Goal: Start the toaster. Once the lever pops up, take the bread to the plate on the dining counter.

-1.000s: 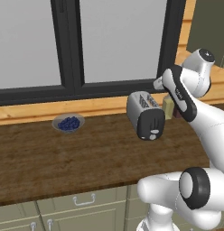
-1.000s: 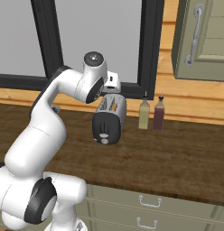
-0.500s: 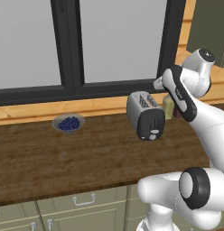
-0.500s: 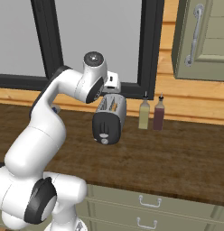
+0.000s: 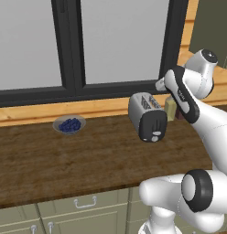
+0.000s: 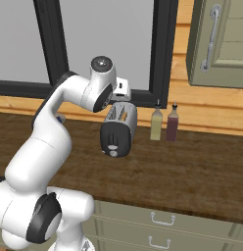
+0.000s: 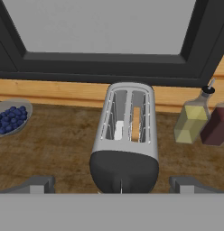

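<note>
The toaster (image 5: 147, 116) is standing on the brown worktop (image 5: 65, 160), at its far side below the dark-framed window (image 5: 88, 45), with its dark end panel facing the robot. On that panel the pale lever (image 5: 154, 125) is sitting above the small round knob (image 5: 154, 138). In the hand view a tan slice of bread (image 7: 136, 123) is standing upright in the right-hand slot; a pale shape is showing in the left slot, though it is hard to say what it is. The gripper (image 7: 112, 185) is hanging above the near end of the toaster, its jaws spread wide to either side of the toaster and holding nothing; the grey fingertips (image 7: 38, 184) are showing at the lower corners of the hand view, apart from the toaster's body. To the left, near the window sill, a small grey bowl of blueberries (image 5: 69, 124) is sitting well apart from the toaster. Just to the right of the toaster a yellowish bottle (image 6: 156, 124) and a dark red bottle (image 6: 172, 125) are standing side by side against the wooden back ledge. Beige drawers (image 6: 157, 225) are running along under the worktop's near edge.
</note>
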Tool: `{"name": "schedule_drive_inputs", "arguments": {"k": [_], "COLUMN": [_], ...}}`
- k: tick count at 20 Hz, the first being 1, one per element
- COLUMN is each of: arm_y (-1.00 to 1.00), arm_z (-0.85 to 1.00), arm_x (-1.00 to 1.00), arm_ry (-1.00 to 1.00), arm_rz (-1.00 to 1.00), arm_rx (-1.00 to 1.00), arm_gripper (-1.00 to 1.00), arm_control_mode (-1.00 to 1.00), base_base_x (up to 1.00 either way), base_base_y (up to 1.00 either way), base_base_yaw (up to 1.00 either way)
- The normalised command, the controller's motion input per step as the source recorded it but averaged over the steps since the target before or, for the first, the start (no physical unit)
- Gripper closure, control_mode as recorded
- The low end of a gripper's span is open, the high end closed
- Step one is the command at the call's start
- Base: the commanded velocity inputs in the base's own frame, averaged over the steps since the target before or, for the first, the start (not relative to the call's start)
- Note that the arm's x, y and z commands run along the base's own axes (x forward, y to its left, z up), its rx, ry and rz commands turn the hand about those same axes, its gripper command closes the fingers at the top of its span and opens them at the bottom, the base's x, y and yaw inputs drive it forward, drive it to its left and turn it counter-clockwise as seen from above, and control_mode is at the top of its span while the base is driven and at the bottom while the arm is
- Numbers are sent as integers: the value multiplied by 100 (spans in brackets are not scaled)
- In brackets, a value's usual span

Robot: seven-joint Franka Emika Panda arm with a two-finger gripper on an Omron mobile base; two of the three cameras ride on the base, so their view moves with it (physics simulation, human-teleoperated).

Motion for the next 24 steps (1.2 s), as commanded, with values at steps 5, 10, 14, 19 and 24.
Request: {"name": "schedule_drive_inputs", "arguments": {"k": [5,10,14,19,24], "arm_y": [0,0,0,0,0], "arm_z": [0,0,0,0,0], "arm_x": [0,0,0,0,0], "arm_ry": [0,0,0,0,0], "arm_rz": [0,0,0,0,0], "arm_rx": [0,0,0,0,0], "arm_gripper": [-100,-100,-100,-100,-100], "arm_control_mode": [-100,-100,-100,-100,-100], "base_base_x": [0,0,0,0,0], "base_base_y": [0,0,0,0,0], "base_base_yaw": [0,0,0,0,0]}}
